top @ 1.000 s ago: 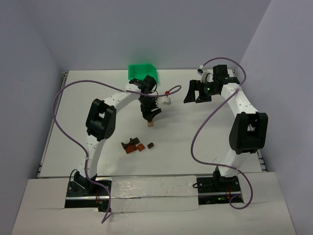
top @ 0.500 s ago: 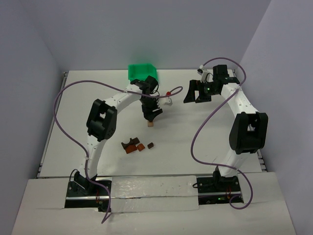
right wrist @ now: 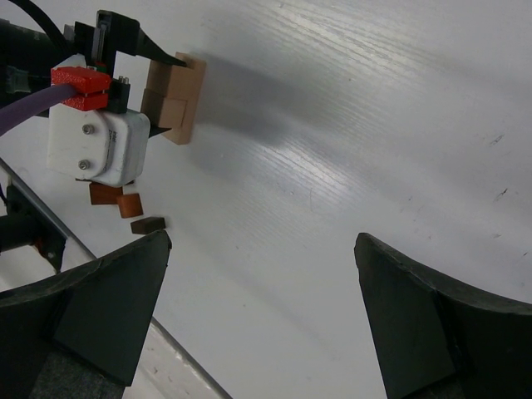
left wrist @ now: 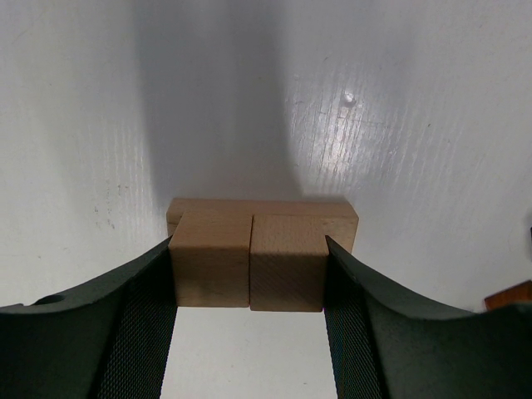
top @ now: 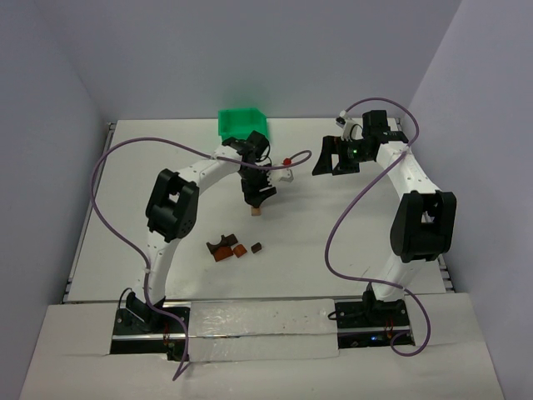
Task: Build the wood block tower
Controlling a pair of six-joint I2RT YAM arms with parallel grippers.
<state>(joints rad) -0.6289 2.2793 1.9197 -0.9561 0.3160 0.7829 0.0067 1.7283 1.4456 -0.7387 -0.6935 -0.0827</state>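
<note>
Wood block tower [left wrist: 258,249]: two smooth tan cubes [left wrist: 287,262] atop a flat bar [left wrist: 262,206].

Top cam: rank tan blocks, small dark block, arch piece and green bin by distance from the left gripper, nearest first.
1. tan blocks: between the fingers of the left gripper, mid-scene.
2. small dark block: toward the near side, straight below the gripper in this view.
3. arch piece: same near row, further left.
4. green bin: far back, on the opposite side from the loose pieces.
</note>
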